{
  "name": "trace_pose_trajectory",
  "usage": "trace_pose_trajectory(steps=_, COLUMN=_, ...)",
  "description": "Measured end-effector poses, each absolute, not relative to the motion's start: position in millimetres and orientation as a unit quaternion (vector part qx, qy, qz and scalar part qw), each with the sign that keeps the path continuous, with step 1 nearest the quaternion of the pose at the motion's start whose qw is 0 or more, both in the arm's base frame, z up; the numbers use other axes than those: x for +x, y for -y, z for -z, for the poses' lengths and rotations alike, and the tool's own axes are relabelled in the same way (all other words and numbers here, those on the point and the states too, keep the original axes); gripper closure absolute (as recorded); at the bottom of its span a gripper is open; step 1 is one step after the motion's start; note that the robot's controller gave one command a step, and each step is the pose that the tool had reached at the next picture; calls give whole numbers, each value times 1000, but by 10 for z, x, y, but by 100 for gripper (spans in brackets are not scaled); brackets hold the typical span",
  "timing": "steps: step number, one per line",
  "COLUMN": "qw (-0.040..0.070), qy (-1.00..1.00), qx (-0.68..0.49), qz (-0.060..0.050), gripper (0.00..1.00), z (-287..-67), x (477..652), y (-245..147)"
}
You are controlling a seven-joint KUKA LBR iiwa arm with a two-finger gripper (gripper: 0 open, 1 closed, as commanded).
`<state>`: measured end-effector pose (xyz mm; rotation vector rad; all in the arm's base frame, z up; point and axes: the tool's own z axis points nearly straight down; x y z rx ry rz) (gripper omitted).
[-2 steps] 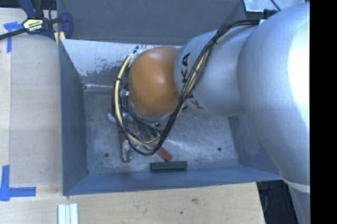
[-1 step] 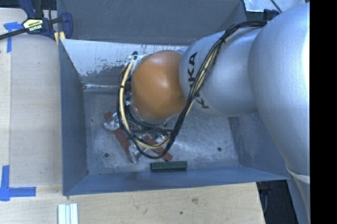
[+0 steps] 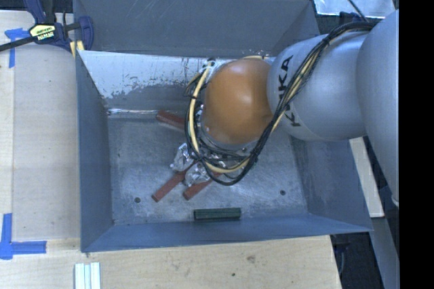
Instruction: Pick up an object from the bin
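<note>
Likely robotics lab — KUKA arm [image 3: 325, 91] over grey metal bin [image 3: 169, 16].

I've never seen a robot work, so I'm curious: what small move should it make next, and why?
Probably a nudge toward the near wall: the end effector hangs low at mid-floor, and the dark green bar lies close by, beside that wall, apart from it.

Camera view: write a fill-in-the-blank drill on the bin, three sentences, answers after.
The arm reaches into the bin from the view's ____ side. The two sticks by the gripper are reddish-____ in colour. The dark bar lies beside the wall at the view's ____ edge.
Missing words: right; brown; bottom.
</note>
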<state>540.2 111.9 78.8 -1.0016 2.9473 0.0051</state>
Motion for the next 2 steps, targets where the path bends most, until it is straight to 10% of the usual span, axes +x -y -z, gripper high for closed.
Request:
trace_pose_trajectory(steps=1, qw=14, qy=-947, qx=-322, qz=-2, gripper=100, z=-788, x=5402, y=-1119)
trace_pose_trajectory(steps=2, qw=1, qy=-944, qx=-330, qz=0, gripper=100, z=-2023, x=5325, y=-1073)
